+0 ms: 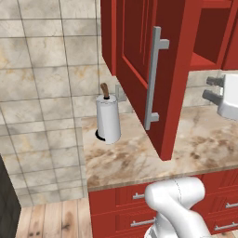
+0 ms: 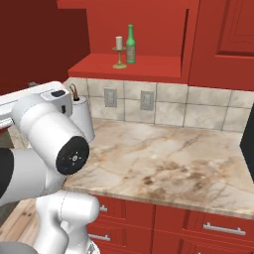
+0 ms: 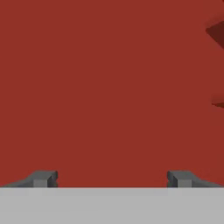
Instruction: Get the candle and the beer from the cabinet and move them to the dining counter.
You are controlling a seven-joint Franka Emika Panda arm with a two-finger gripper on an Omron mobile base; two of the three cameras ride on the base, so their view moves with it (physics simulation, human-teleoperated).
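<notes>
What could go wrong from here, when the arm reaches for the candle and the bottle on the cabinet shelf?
1. The candle and the bottle stand almost touching on the shelf, so the open gripper taking one may tip the other.
2. The open cabinet door hangs over the counter near the arm and could be struck.
3. The hand faces red wood closely, so it may bump it.
</notes>
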